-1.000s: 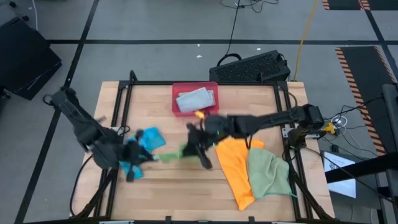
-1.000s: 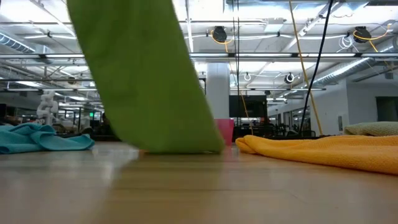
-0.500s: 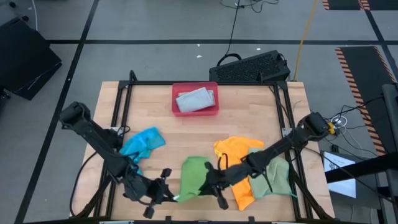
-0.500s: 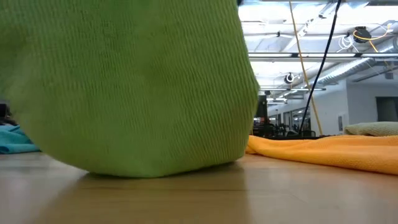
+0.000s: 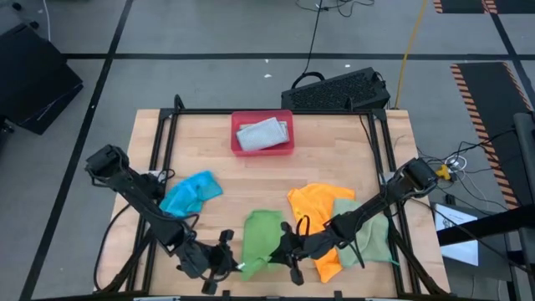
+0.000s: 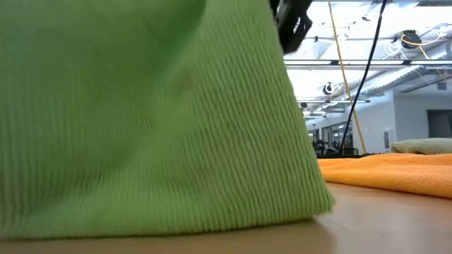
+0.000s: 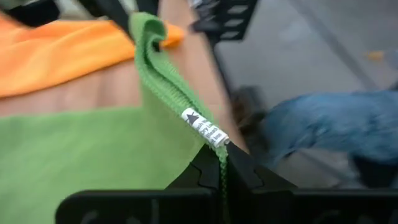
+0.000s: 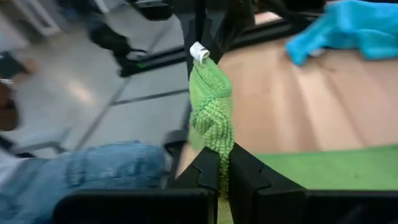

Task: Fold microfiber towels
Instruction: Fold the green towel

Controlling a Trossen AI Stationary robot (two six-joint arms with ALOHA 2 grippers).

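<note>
Both your grippers have slid nearer the table's front edge, left gripper (image 5: pixel 224 261) and right gripper (image 5: pixel 288 253) each clamped on a front corner of the bright green towel (image 5: pixel 261 241), its long axis running front to back.

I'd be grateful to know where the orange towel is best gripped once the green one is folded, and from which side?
Probably at its near corner, coming from above on the right arm's side. The orange towel lies crumpled, its far end bunched and its right edge against the pale green towel, while the near corner lies flatter on bare table. Both the left gripper and right gripper now pinch the bright green towel.
</note>
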